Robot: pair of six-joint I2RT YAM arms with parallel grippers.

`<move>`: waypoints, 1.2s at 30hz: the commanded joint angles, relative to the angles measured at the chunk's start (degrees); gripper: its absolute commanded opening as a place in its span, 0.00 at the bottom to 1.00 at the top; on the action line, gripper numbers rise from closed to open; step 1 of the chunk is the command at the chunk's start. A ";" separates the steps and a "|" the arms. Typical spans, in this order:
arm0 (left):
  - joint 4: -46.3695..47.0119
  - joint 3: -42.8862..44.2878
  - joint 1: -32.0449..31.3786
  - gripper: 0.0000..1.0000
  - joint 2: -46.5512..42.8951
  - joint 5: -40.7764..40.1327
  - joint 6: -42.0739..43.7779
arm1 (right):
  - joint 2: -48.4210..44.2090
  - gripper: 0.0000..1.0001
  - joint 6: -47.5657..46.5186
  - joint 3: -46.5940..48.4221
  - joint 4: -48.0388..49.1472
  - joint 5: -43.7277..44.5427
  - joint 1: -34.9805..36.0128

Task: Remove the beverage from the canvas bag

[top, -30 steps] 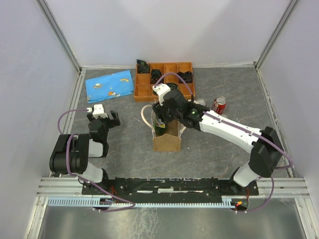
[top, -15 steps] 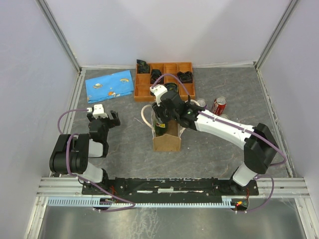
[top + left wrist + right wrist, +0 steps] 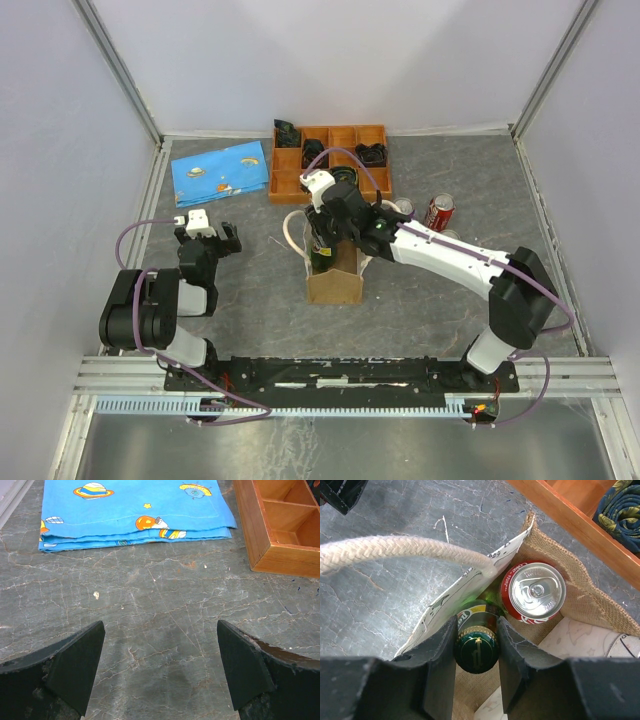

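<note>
The tan canvas bag (image 3: 334, 283) stands at the table's middle with cream rope handles (image 3: 395, 547). Inside it are a green glass bottle (image 3: 476, 650) with a green cap and a red soda can (image 3: 533, 591). My right gripper (image 3: 476, 652) reaches into the bag (image 3: 590, 600) from above and is shut on the bottle's neck, both fingers touching it just below the cap. In the top view the right gripper (image 3: 322, 240) sits over the bag's far end. My left gripper (image 3: 160, 670) is open and empty over bare table at the left (image 3: 208, 240).
An orange-brown wooden compartment tray (image 3: 290, 182) with dark items stands behind the bag. A folded blue printed cloth (image 3: 220, 170) lies at the far left. Another red can (image 3: 440, 211) stands right of the bag, and one more can behind the right arm.
The right gripper has shifted slightly left over the bag's mouth since a second ago and has held still for the last half second. The left arm has not moved.
</note>
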 commanded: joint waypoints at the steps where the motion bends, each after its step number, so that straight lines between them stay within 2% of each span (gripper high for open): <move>1: 2.35 1.30 -0.18 0.99 0.36 -0.24 2.51 | -1.02 0.00 -1.28 4.97 1.52 -0.50 0.19; 13: 2.35 1.30 -0.21 0.99 0.35 -0.22 2.52 | -8.08 0.00 -3.83 14.29 0.20 0.60 0.18; 19: 2.34 1.30 -0.20 0.99 0.28 -0.27 2.56 | -12.87 0.00 -9.19 16.56 1.49 6.48 0.19; 24: 2.31 1.30 -0.27 0.99 0.35 -0.26 2.51 | -17.09 0.00 -15.32 17.42 3.68 15.31 -0.58; 36: 2.32 1.30 -0.27 0.99 0.36 -0.27 2.51 | -27.16 0.00 -14.69 12.25 5.21 26.54 -15.16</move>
